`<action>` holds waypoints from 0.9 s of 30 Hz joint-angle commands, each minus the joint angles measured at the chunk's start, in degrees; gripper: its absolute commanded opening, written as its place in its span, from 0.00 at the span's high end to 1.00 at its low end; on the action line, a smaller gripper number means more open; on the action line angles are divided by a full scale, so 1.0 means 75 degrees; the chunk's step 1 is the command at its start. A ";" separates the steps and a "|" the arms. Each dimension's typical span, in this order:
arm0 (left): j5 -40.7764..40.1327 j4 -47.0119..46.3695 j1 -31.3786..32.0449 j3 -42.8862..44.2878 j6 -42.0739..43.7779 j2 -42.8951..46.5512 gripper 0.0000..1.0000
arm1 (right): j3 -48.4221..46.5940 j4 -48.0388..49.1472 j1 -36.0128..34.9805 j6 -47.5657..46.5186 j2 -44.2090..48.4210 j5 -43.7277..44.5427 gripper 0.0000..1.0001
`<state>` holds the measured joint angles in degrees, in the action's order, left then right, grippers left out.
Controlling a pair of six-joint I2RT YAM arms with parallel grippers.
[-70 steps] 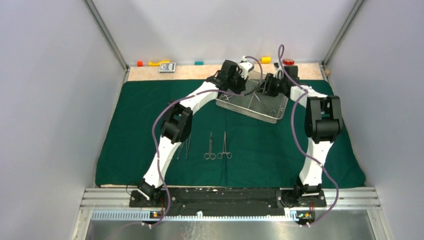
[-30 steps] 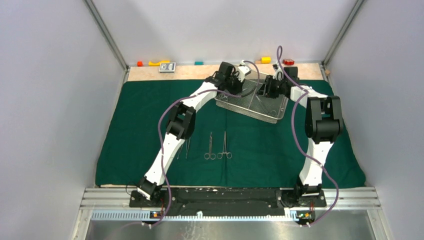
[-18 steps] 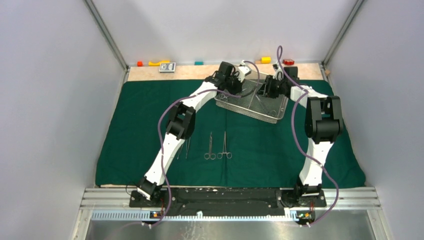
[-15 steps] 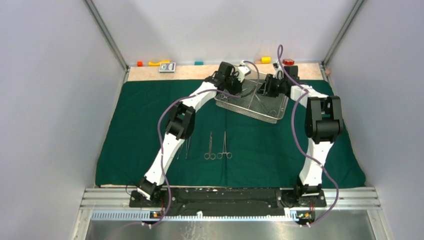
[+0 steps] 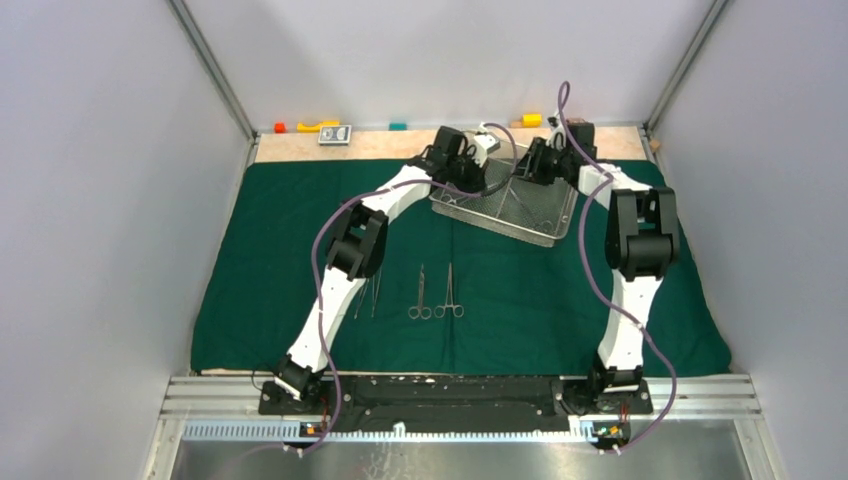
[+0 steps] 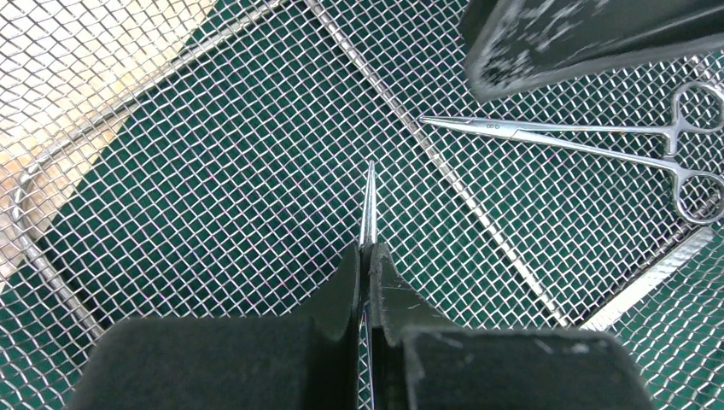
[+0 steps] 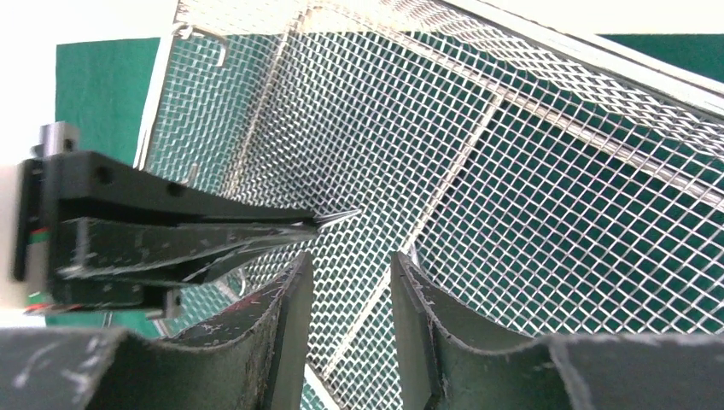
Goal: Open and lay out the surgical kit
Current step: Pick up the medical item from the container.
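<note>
Over the wire-mesh tray (image 5: 520,215) at the far side of the green cloth (image 5: 280,250), the left gripper (image 6: 367,260) is clamped on a slim steel instrument (image 6: 370,201), the right gripper (image 7: 350,282) apart and empty beside it. Lifted carelessly, the pointed tip could snag the mesh, or the thin instrument could swivel out.

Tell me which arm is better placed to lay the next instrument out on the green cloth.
Left. The left end effector is shut on a slim pointed steel instrument inside the wire-mesh tray, ready to lift it out; the right end effector hangs open and empty.
</note>
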<state>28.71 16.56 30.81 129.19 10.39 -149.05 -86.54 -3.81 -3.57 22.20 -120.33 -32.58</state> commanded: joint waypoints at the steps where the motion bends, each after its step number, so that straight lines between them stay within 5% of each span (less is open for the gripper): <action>1: 0.0310 -0.0389 0.0028 -0.0150 -0.0203 0.0801 1.00 | -0.0386 0.0245 -0.0052 0.0298 -0.0465 -0.0121 0.62; 27: 0.0318 -0.0368 0.0127 -0.0338 -0.0073 0.1057 1.00 | -0.0229 0.1732 -0.0189 0.1579 -0.1267 -0.1448 0.61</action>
<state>29.76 14.85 31.55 126.98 9.80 -146.39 -87.29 6.20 -4.38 32.64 -128.09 -40.95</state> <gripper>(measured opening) 0.020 0.393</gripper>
